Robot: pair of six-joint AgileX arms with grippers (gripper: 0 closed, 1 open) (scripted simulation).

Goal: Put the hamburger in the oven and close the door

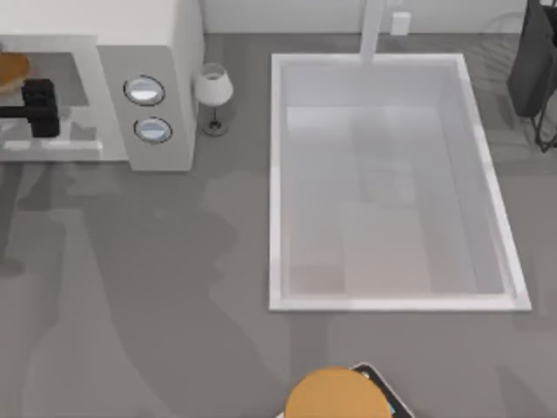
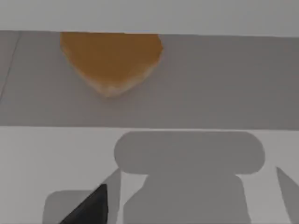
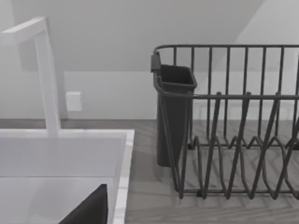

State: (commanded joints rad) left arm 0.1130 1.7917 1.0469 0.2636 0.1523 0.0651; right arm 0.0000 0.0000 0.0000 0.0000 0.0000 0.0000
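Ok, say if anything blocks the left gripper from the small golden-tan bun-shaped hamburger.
Nothing visible does. The left gripper hangs over the flat white door panel; only bare grey floor of the white boxy oven lies between it and the hamburger. Right gripper idles by the white sink.

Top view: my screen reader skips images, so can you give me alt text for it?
The left gripper reaches into the open white oven at the table's left, beside the hamburger inside. A wine glass stands between the oven and the sink; an orange-brown disc lies near the front edge.
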